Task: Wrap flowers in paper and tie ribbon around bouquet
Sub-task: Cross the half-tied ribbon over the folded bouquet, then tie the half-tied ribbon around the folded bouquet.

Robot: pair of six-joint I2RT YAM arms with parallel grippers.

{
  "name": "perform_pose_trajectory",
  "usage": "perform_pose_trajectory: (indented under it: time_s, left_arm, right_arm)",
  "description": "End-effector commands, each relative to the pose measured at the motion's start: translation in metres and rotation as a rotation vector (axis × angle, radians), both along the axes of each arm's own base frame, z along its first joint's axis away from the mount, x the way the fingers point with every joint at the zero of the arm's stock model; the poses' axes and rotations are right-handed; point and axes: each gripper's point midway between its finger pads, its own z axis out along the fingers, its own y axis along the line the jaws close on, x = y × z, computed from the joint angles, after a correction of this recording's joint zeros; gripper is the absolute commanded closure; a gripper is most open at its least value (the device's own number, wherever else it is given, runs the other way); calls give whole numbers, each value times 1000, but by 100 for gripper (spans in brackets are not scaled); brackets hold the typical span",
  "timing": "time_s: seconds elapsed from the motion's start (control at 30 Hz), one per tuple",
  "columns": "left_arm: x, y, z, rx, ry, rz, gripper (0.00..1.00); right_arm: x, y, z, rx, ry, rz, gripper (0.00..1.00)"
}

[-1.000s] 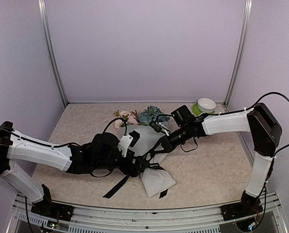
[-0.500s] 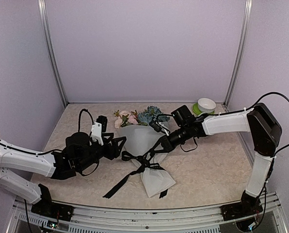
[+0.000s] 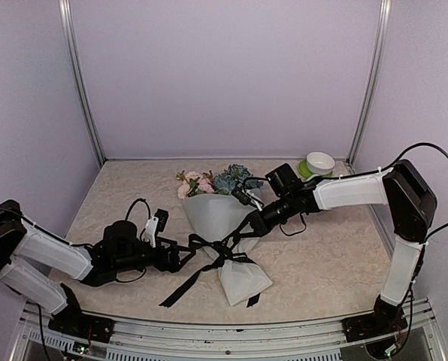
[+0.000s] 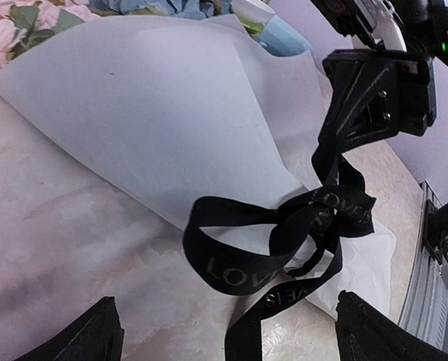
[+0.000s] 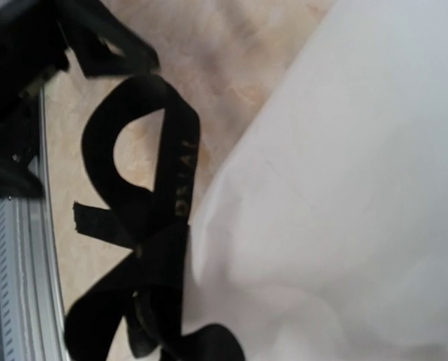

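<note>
Pale marbled bench (image 3: 322, 263) underfoot, lilac walls (image 3: 224, 75) all round and a metal upright (image 3: 81, 83) in each back corner. From above, left to right: the left arm (image 3: 51, 252) lies low along the bench, the bouquet (image 3: 220, 226) rests flat in the middle with the flowers (image 3: 213, 180) pointing at the back wall and the paper (image 3: 209, 210) narrowing toward the near edge, and the right arm (image 3: 352, 192) reaches in from the side, with a green and white dish (image 3: 316, 164) behind it. The ribbon (image 3: 209, 252) is knotted round the cone's waist, one tail trailing to the near left. The left wrist camera gives what the overhead cannot: light lettering on the black loops, and the left jaws spread wide and holding nothing, the bow's left loop lying just ahead of them. It also shows the right jaws pinched shut on a strand rising from the knot. The right wrist view is mostly loop and white paper (its own fingers are hard to make out). Against a second ago, the left jaws have come off the knot; half a second back they sat higher and toward the wall, and now they are low beside the bow again. Bouquet and right arm look unmoved.
</note>
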Motion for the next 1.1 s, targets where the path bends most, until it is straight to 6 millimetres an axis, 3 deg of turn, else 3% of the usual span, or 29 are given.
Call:
perform_pose_trajectory:
  time_s: [0.0,0.1,0.27,0.33,0.47,0.57,0.73,1.07]
  left_arm:
    - [3,-29,19,-111,-23,-121,7]
    - [6,-37,21,-140,-36,-163,17]
    - [15,-41,17,-120,-65,-168,20]
    - [14,-47,18,-119,-69,-199,25]
    - [8,-57,7,-96,-13,-275,62]
    - [-1,-63,2,-103,48,-345,99]
    - [0,-52,-13,-72,106,-283,100]
    - [8,-16,-53,99,223,-91,100]
  right_arm:
    - [-1,0,8,14,-13,3,100]
    - [-2,-1,7,8,-10,4,100]
    - [-3,-2,8,10,-9,4,100]
    - [-3,-2,8,9,-8,5,100]
    - [-2,-1,10,9,-13,3,100]
    - [3,-2,15,7,-34,-19,100]
    - [14,-12,25,-14,-73,-103,100]
    - [19,-81,-14,-171,5,-296,100]
